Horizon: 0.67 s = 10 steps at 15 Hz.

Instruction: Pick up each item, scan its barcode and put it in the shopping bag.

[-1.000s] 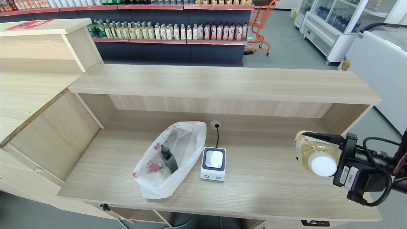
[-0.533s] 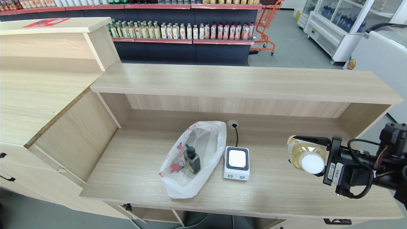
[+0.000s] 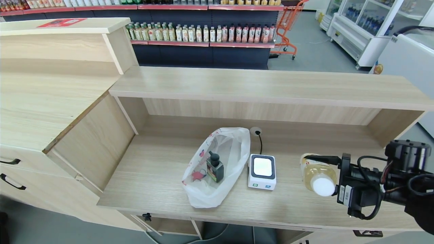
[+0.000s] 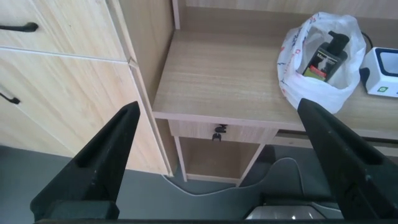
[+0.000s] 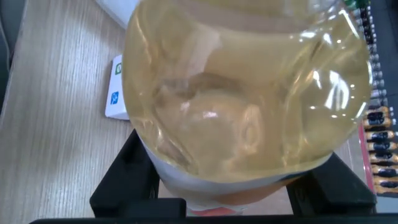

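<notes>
The right pincer, clamped round the bottle, should roll it until the barcode faces the scanner lying just ahead of it.

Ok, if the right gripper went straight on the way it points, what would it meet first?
Likely the scanner: the right gripper, shut on the bottle, points toward it. Height is unclear, so it might pass above.

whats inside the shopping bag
A dark pump bottle sits in the shopping bag, seen through its open mouth. The bag's bottom, under the bottle and the folds, is covered.
</notes>
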### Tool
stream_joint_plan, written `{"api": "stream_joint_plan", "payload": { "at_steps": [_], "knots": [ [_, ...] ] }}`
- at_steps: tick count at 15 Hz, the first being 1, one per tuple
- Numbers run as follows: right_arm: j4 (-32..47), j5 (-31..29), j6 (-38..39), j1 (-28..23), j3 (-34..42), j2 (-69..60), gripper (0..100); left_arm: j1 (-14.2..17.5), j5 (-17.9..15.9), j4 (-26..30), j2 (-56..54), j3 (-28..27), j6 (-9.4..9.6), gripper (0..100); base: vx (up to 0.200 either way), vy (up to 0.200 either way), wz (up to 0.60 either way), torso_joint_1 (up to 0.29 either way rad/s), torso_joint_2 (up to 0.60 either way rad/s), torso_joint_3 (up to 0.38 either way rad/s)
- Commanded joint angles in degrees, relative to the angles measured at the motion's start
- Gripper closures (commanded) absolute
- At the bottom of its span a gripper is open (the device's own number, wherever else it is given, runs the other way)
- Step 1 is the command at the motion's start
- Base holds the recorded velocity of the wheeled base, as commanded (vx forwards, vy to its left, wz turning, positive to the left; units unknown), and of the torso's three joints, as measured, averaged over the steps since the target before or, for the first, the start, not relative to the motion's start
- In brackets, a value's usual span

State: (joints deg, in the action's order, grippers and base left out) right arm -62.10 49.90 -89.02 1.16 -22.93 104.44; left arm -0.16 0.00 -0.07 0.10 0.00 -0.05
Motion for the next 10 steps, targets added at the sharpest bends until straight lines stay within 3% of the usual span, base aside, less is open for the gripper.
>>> {"api": "stream_joint_plan", "payload": {
  "at_steps": [1,10],
  "knots": [
    [0.05,0.47,-1.25,0.25,-1.94,4.72,100,0.07,0.00,-0.01,-0.01,0.00,-0.04,0,0.000,0.000,0.00,0.000,0.00,0.000],
    [-3.20,3.81,-2.04,6.49,-14.95,19.58,100,0.07,0.00,-0.01,-0.01,0.00,-0.04,0,0.000,0.000,0.00,0.000,0.00,0.000]
  ]
}}
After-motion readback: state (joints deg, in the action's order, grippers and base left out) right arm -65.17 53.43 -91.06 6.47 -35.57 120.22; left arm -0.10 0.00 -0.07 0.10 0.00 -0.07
